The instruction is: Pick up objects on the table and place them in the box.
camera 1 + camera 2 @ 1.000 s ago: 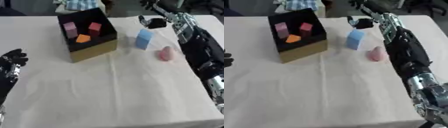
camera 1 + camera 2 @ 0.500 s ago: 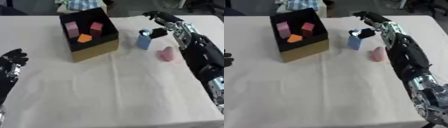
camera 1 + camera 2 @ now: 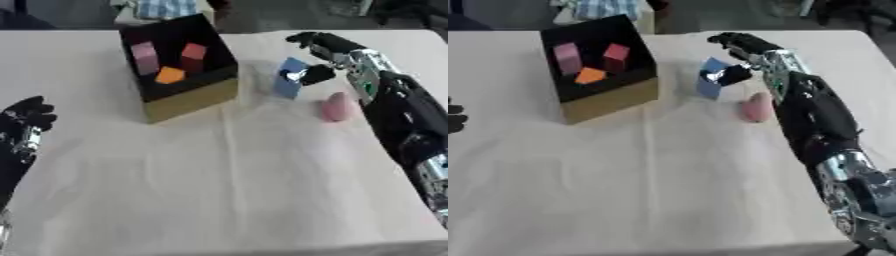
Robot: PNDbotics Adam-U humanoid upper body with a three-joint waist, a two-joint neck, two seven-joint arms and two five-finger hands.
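In the left eye view the right arm enters from the 4 o'clock edge and runs up toward 1 o'clock, black forearm stretched long over the white table (image 3: 219,190). The right hand (image 3: 325,50) ends beside the blue block (image 3: 287,79), which stands tilted at about 1 o'clock from the picture's centre. The thumb sits against the block's right face and the curled fingers arch above its far top edge; whether they actually clamp it cannot be told here. Just beside the forearm, at 2 o'clock, lies a pink rounded object (image 3: 334,106), apart from the block. The box (image 3: 188,97), black inside with a tan front wall, stands at 11 o'clock and holds a pink block (image 3: 144,56), a red block (image 3: 193,53) and an orange piece (image 3: 170,75). The left hand (image 3: 26,120) rests at the 9 o'clock edge, fingers up and relaxed, holding nothing.

In the right eye view the same arm fills the right side from 5 o'clock upward, silver joints showing near the lower corner. The hand bends at the wrist toward the block, the thumb dark against its blue side. Of the left hand only dark fingertips show at 9 o'clock.
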